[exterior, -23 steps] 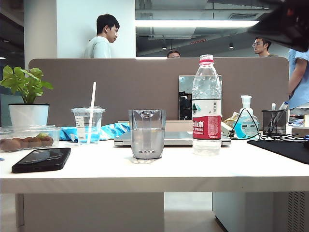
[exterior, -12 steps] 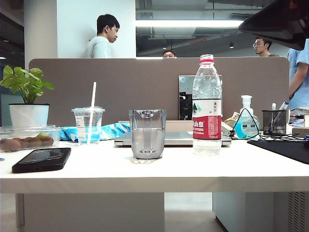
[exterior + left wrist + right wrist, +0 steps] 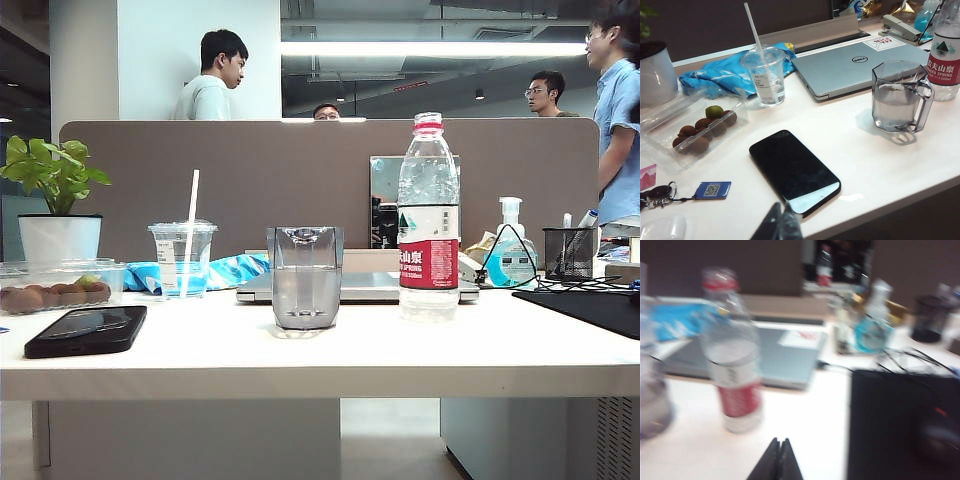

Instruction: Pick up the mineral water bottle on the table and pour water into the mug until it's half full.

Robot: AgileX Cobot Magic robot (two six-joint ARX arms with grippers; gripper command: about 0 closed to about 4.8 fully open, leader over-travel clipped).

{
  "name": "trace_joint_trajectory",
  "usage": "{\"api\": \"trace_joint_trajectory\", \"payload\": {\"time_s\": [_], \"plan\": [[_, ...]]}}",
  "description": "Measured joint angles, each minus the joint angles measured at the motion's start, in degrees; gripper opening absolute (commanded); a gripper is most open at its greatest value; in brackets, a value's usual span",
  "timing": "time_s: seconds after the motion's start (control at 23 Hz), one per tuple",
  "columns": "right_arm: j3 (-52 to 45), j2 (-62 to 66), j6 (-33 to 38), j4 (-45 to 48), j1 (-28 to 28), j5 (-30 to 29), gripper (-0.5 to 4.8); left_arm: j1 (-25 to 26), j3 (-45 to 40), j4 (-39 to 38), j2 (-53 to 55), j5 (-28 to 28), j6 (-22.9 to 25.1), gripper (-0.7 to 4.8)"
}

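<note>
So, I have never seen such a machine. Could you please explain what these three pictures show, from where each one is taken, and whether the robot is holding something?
It is a robot with two arms, each ending in a two-finger gripper. One picture comes from a camera facing the table; neither arm shows there. The other two come from cameras on the wrists. The left gripper and the right gripper are both shut and hold nothing. On the table stand the mineral water bottle and, beside it, the mug, partly filled. Nearby lie a laptop, a black phone, a plastic cup with a straw and a fruit box.
</note>
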Motion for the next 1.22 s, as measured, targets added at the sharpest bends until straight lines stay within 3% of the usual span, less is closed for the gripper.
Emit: {"api": "trace_joint_trajectory", "payload": {"time_s": [0.39, 0.52, 0.91, 1.22], "plan": [[-6.71, -21.40, -0.46, -4.17, -9.49, -2.32, -0.04, 0.00, 0.00, 0.02, -0.02, -0.04, 0.00, -0.01], [-12.11, -28.46, -0.13, -6.21, -10.03, -2.69, -0.04, -0.02, 0.00, -0.02, -0.02, -0.02, 0.00, -0.01], [-12.07, -35.47, 1.09, -15.72, -9.81, -2.64, -0.04, -0.02, 0.00, -0.02, -0.02, -0.02, 0.00, -0.01], [-12.07, -35.60, 1.09, -17.62, -9.79, -2.60, -0.04, -0.02, 0.00, -0.02, -0.02, -0.02, 0.00, -0.01]]}}
